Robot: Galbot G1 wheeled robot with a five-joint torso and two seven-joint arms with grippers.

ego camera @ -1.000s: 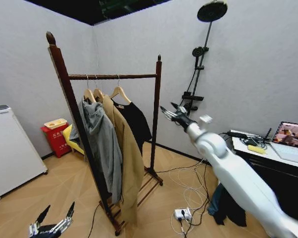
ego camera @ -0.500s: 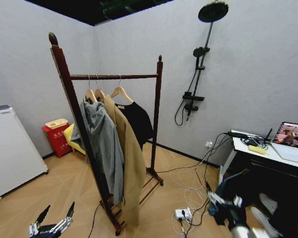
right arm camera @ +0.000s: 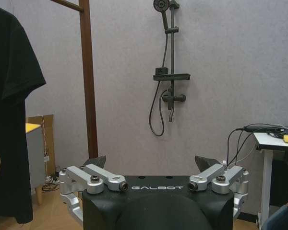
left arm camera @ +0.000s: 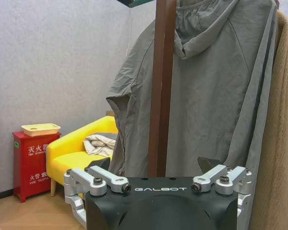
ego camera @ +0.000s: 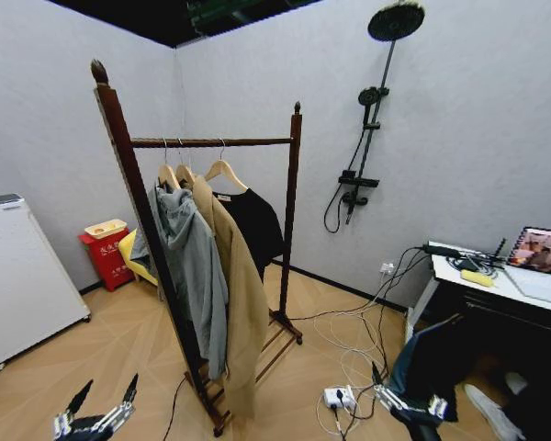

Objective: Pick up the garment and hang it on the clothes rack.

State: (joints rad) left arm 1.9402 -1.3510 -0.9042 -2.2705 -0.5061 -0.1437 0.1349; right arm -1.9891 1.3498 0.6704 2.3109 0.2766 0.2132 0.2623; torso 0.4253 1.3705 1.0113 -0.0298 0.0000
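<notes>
Now that the right gripper (ego camera: 399,402) has dropped from beside the rack to hang low at the head view's lower edge, the garment (ego camera: 253,225) is left on its own, suspended from its wooden hanger on the top bar of the clothes rack (ego camera: 292,197). That reads as the hanging step done and the arm pulling back to rest. The black shirt sits near the middle of the bar, short of the far post, just behind the long tan coat (ego camera: 239,294) and the grey hoodie (ego camera: 191,262). Both sets of fingers are spread wide and grip nothing. The left gripper (ego camera: 96,415) is parked low at the near end of the rack. The garment is well apart from both, at about their height.
</notes>
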